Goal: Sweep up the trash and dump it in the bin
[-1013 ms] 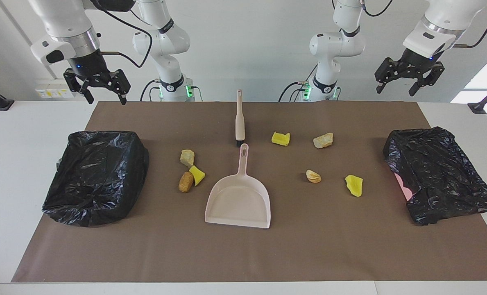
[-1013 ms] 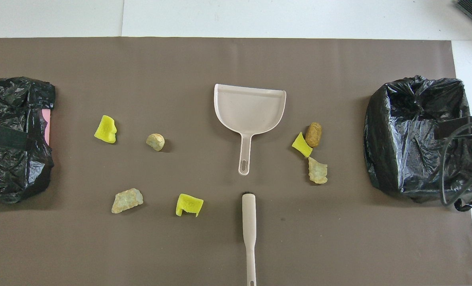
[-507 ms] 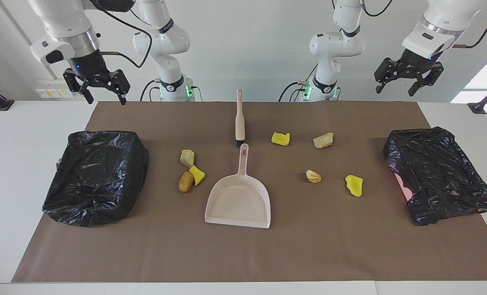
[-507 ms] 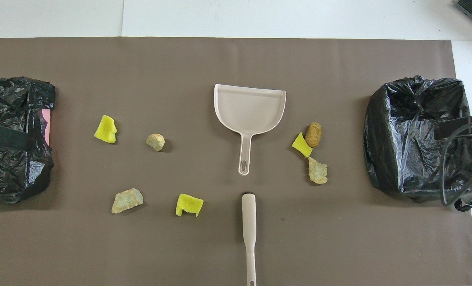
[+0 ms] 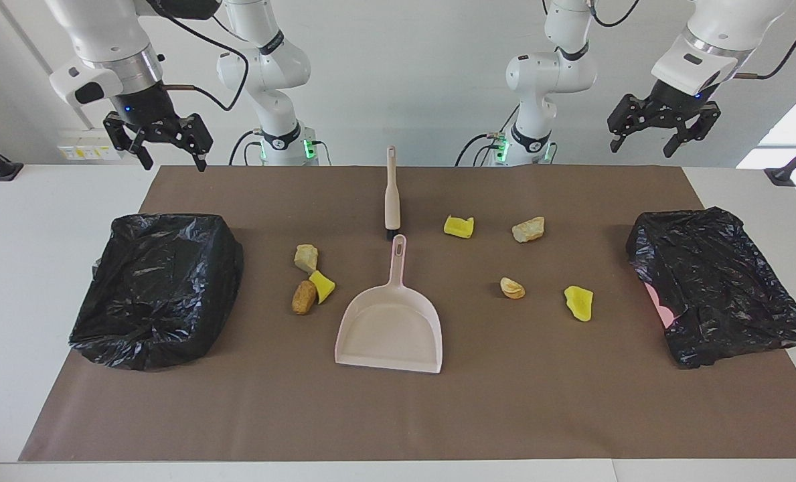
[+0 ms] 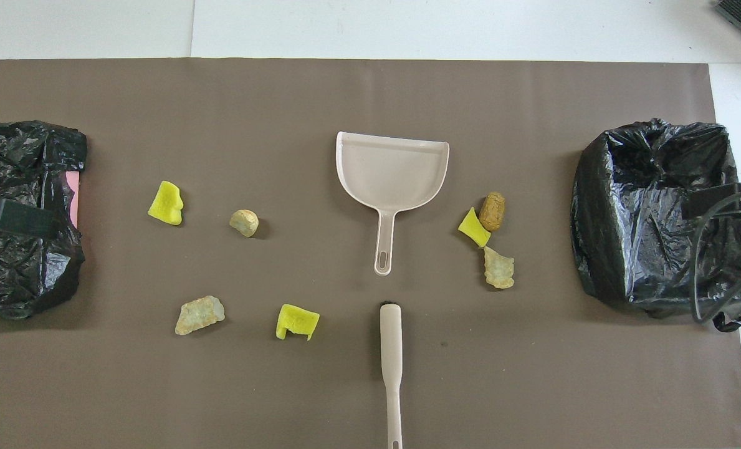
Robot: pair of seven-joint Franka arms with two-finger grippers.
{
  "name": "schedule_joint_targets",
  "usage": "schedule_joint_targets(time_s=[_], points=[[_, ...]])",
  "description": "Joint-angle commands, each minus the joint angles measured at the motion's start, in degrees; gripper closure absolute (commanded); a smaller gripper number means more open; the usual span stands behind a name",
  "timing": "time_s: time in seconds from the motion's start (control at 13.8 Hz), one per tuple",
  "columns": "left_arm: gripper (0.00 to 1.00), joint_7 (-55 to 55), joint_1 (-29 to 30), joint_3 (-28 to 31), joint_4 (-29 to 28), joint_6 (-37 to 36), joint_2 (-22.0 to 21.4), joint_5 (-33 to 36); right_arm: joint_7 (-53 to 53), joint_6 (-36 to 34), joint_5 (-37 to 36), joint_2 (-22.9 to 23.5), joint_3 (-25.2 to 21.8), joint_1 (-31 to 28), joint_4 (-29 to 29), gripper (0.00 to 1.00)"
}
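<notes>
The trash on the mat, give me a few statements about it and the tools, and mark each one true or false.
1. Seven pieces of trash lie on the brown mat. True.
2. One yellow chunk sits inside the dustpan. False: the dustpan holds nothing; every piece lies on the mat around it.
3. The brush lies nearer to the robots than the dustpan. True.
4. The right gripper holds the brush. False: it hangs open in the air with nothing in it, and so does the left gripper.
5. A black-lined bin stands at each end of the mat. True; the second is at the left arm's end.
</notes>
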Motion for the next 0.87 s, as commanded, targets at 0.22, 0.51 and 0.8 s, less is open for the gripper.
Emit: schedule_joint_targets(time_s=[0.22, 0.51, 0.8], points=[[0.00, -3.83, -10.13, -0.05, -14.70, 5.14, -9.62, 0.08, 0.59, 0.57, 0.51, -1.14, 0.14, -0.37, -1.32, 0.00], [0.00, -13.68, -19.54, -0.14, -21.82, 8.30, -12.26, -0.10, 0.32, 0.22, 1.04, -0.70, -0.29, -0.37, -0.53, 0.00], [0.00, -28.08, -30.61, -0.32, -30.17, 17.07, -12.53, -0.19, 1.12, -0.84, 0.95, -0.70, -0.29, -0.45, -0.44, 0.00]])
